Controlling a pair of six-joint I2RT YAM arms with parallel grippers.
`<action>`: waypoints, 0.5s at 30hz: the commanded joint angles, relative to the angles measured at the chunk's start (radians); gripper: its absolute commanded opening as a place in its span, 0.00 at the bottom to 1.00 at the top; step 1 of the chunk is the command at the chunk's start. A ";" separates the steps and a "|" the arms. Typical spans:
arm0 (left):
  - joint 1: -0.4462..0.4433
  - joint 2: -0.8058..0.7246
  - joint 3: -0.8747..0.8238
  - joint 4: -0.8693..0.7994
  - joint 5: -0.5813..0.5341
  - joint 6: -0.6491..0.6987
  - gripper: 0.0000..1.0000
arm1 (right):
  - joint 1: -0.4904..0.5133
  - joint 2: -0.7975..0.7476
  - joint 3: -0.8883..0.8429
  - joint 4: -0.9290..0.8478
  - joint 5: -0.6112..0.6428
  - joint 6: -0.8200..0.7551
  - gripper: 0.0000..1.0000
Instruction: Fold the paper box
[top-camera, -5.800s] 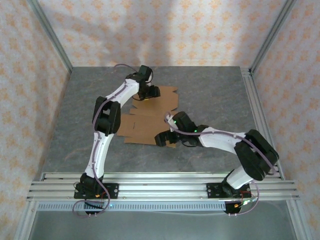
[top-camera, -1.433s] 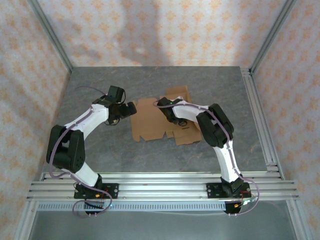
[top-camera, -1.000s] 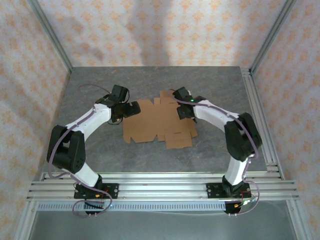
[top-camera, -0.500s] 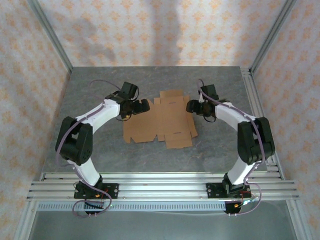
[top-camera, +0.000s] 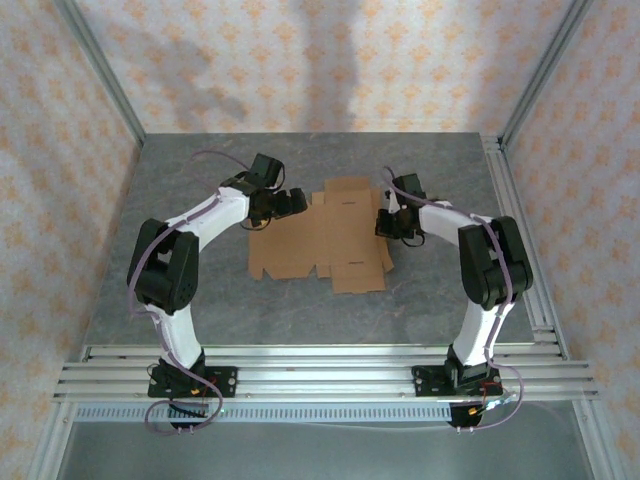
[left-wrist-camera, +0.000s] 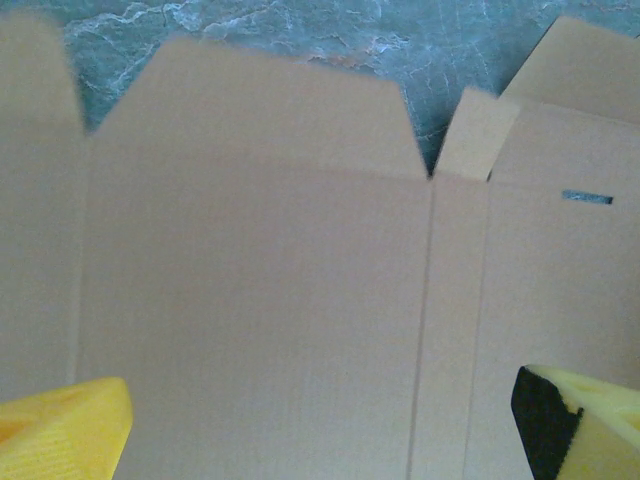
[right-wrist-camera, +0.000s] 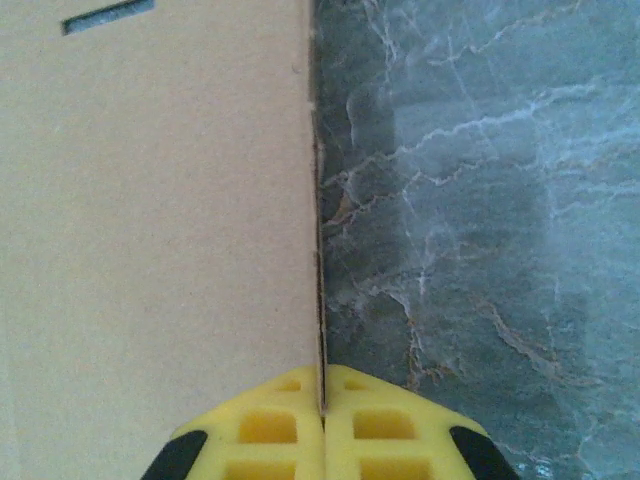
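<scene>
Tan cardboard, top view: the paper box (top-camera: 325, 232) lies flat; left gripper (top-camera: 290, 203) at its left edge, right gripper (top-camera: 385, 222) at its right.
Left wrist: my jaws wide apart, empty.
Right wrist: my jaws closed at its edge, pinching it between the tips.
Risk: closed tips could lose the edge instead of lifting it.

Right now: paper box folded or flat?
Spread flat. The paper box lies unfolded on the table, flaps and tabs out; left wrist view shows its panels level across the creases.
</scene>
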 joint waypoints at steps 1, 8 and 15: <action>-0.007 -0.009 0.020 -0.022 -0.012 0.018 0.99 | 0.008 0.000 0.046 -0.067 0.032 -0.078 0.00; -0.007 -0.037 -0.002 -0.014 -0.053 -0.013 0.98 | 0.144 0.054 0.194 -0.289 0.528 -0.241 0.00; -0.007 -0.058 -0.022 -0.010 -0.064 -0.027 0.98 | 0.250 0.134 0.273 -0.334 0.815 -0.311 0.00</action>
